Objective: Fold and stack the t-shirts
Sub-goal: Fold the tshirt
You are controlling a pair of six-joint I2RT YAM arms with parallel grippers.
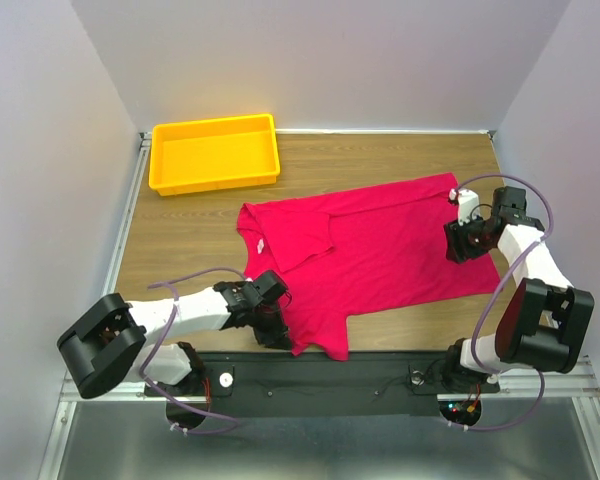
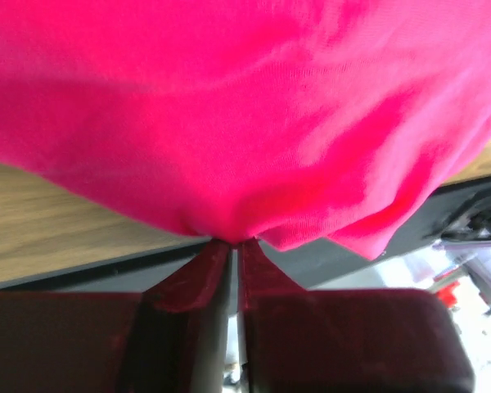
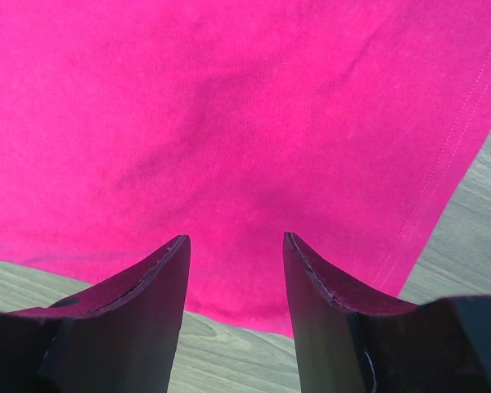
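Folding has only just begun, I think: the pink t-shirt [image 1: 380, 245] lies mostly flat on the table [image 1: 180, 245], on the near side of the yellow tray [image 1: 215, 184], with one flap turned in by the collar and the rest spread out. The left gripper [image 2: 234, 246] has its jaws pinched shut on the cloth by the sleeve farthest from the tray, while the right gripper [image 3: 236, 241] hangs over the hem end, well to the right of the tray, with its jaws open and holding nothing. Most of the folding is left, and no pile shows yet, as only this one shirt is in sight.
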